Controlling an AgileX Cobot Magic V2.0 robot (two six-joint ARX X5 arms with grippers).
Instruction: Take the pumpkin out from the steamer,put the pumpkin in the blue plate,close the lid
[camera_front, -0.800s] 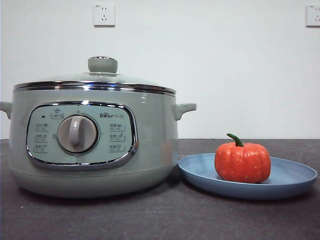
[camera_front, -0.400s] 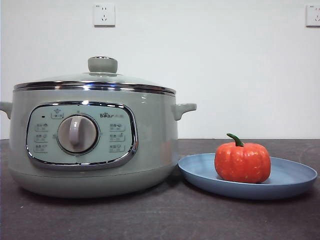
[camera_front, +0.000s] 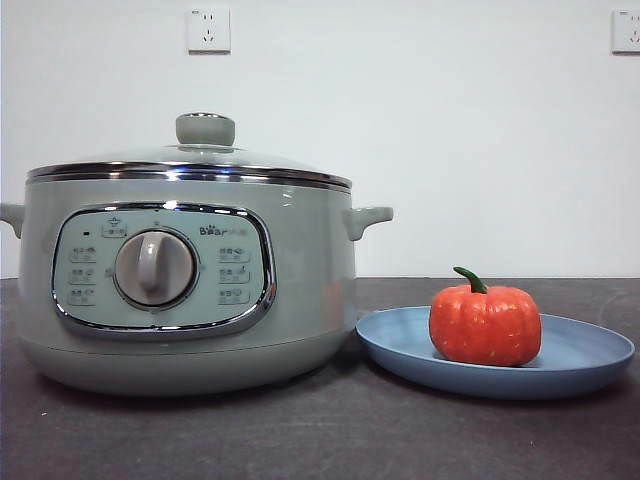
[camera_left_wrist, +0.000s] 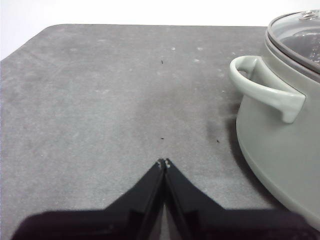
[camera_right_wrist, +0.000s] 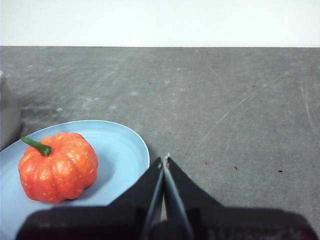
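A: Starting left, what's written on the steamer (camera_front: 190, 280)?
B: "Bear" above its one grey dial (camera_front: 154, 268); the small button labels are too fine to read. One lid (camera_front: 190, 165) sits closed on its rim. Its left handle is cut off.
A: And right of the steamer?
B: One blue plate (camera_front: 590, 358) just beside it on the desk (camera_front: 300, 440), holding one pumpkin (camera_front: 485, 325).
A: The end effectors?
B: Left end effector (camera_left_wrist: 163, 163) closed, empty, beside the steamer; right end effector (camera_right_wrist: 164, 161) closed, empty, near the plate.
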